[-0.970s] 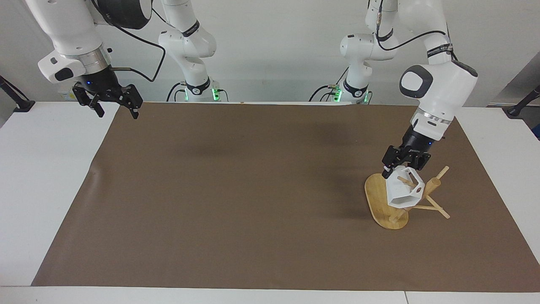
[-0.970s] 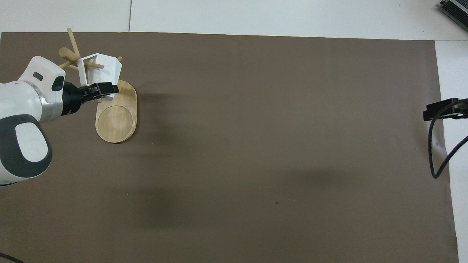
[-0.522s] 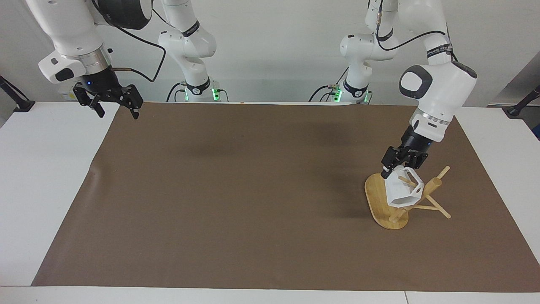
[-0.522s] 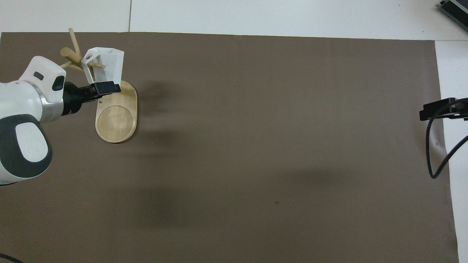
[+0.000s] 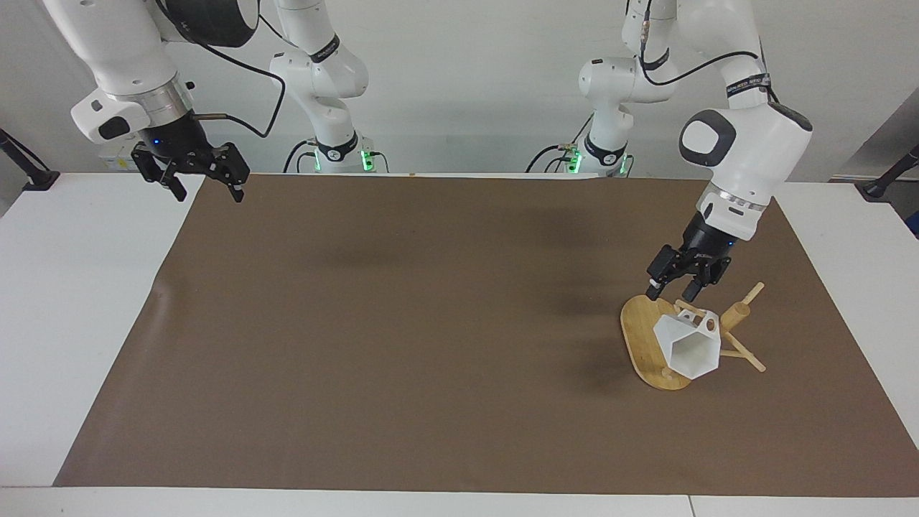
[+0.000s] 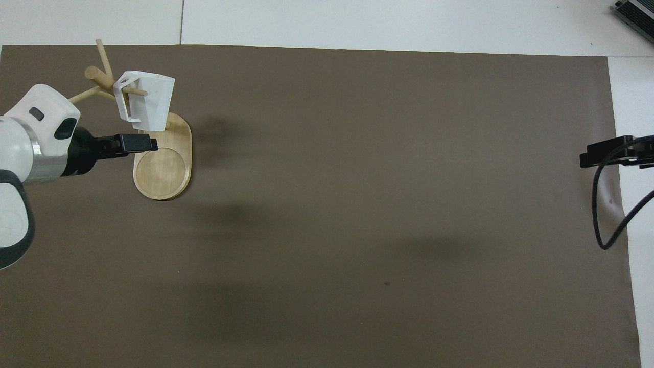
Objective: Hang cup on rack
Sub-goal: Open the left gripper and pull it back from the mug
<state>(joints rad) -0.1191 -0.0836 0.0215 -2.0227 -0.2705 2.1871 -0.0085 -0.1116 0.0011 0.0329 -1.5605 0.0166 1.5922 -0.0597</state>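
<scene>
While the cup (image 5: 688, 346) hangs on the rack (image 5: 641, 336), the left gripper (image 5: 673, 289) gapes empty above

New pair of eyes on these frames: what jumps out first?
The small faceted white plastic cup hanging by its pierced handle on a thin peg of the light bamboo rack, toward the left arm's end of the brown mat. The left gripper is open just above the rack's oval base, holding nothing. The right gripper waits open over the mat's edge at the right arm's end.
</scene>
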